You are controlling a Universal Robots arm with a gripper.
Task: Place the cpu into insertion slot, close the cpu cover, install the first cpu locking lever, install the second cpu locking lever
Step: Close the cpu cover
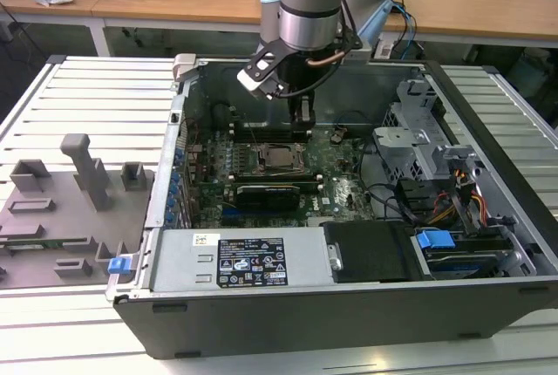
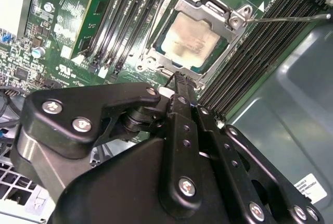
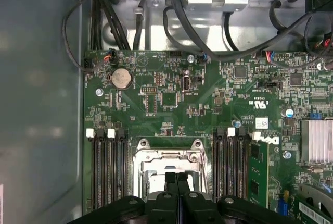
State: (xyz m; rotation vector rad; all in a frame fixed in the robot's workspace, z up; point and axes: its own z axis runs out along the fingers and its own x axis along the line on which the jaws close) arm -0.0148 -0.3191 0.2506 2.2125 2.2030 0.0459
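Black claw (image 2: 179, 79) sits closest in the second wrist view, clenched on nothing. Past its tip the cpu (image 2: 190, 41) lies in the slot (image 1: 264, 161), mid-frame in the exterior view, with the cover (image 2: 208, 9) down. One thin lever (image 2: 291, 18) sticks out loose. I think it needs a slow, straight push under its hook. The claw hides the slot's near edge.

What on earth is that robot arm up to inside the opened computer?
A robot arm reaches into an open grey computer case. Its black end effector, fingers closed together, hangs right at the edge of the processor area on the green motherboard. The small square silver-grey chip is already seated, with the thin silver metal frame cover lying down around it. A thin metal lever rod juts out beside the cover, seemingly not yet latched.
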